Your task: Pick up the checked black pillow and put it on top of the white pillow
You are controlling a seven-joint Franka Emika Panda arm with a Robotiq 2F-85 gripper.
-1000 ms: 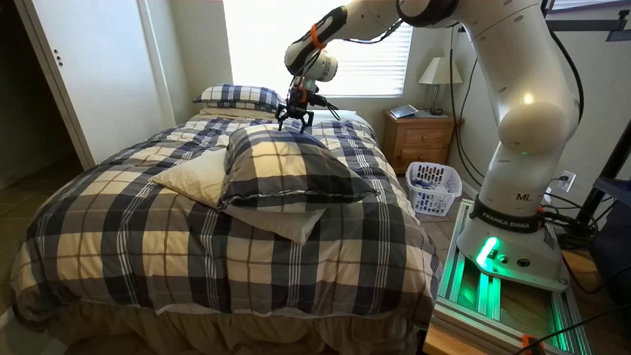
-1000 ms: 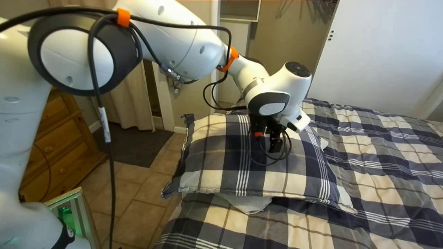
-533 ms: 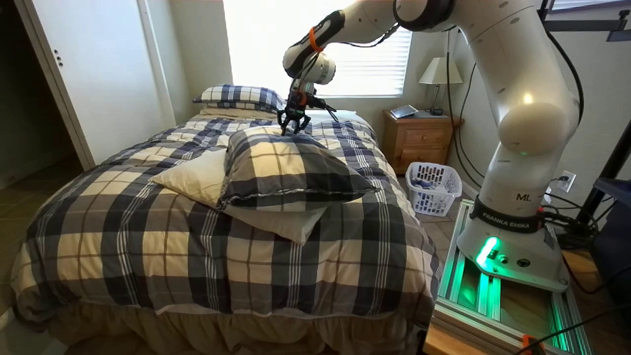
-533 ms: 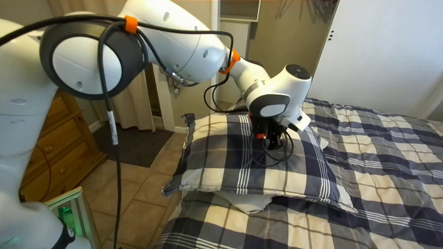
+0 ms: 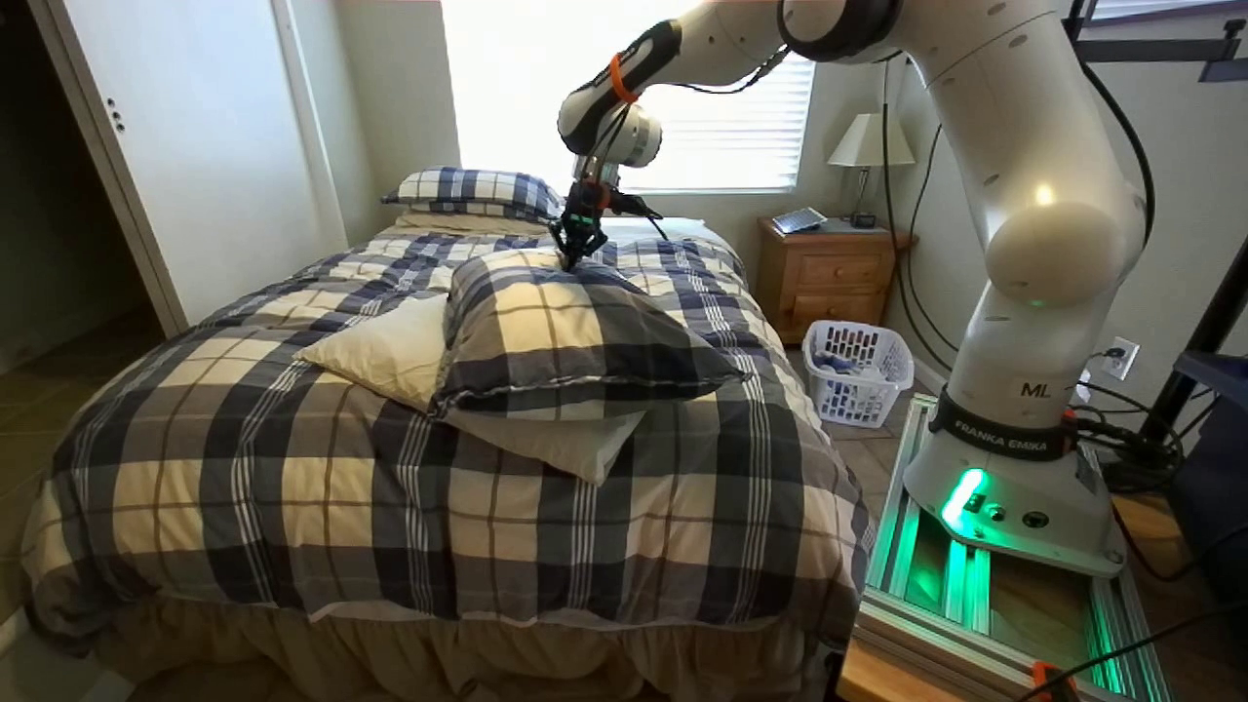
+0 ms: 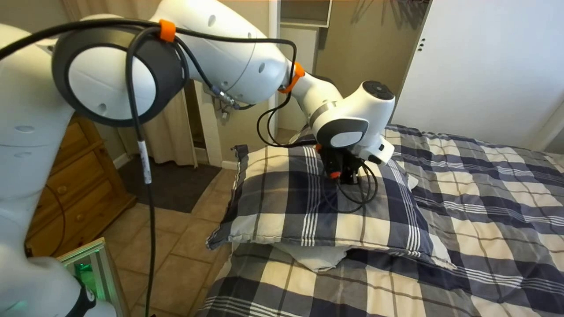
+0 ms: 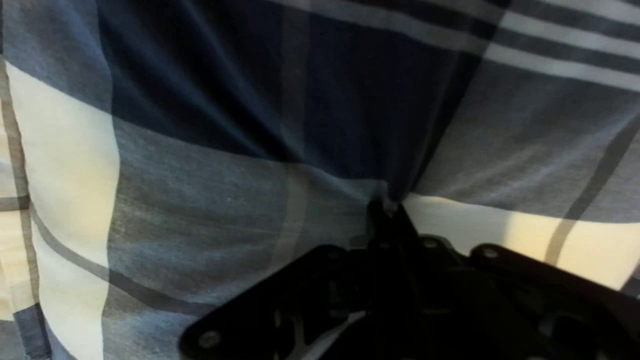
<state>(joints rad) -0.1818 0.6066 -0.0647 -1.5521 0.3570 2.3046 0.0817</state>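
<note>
The checked black pillow (image 5: 585, 336) lies plump and slightly tilted on top of the white pillow (image 5: 375, 351) in both exterior views. Cream corners of the lower one stick out at its sides, the rest being covered. My gripper (image 7: 389, 207) points down at the upper face of the checked pillow, its fingertips close together. In the wrist view a small pinch of navy and grey cloth is caught between them, with creases running out from that spot. An exterior view shows the gripper (image 5: 568, 258) at the pillow's far upper side; elsewhere the wrist and cables partly hide it.
Both pillows rest on a plaid bedspread (image 5: 292, 507). Another plaid pillow (image 5: 473, 188) lies at the head of the bed. A nightstand (image 5: 829, 273) with a lamp and a white laundry basket (image 5: 858, 370) stand beside the bed. Cables (image 6: 357, 202) hang in loops by the wrist.
The gripper has come down slightly onto the checked pillow, and its fingers have gone from wide apart to shut on a pinch of the cloth. The pillows have hardly moved.
</note>
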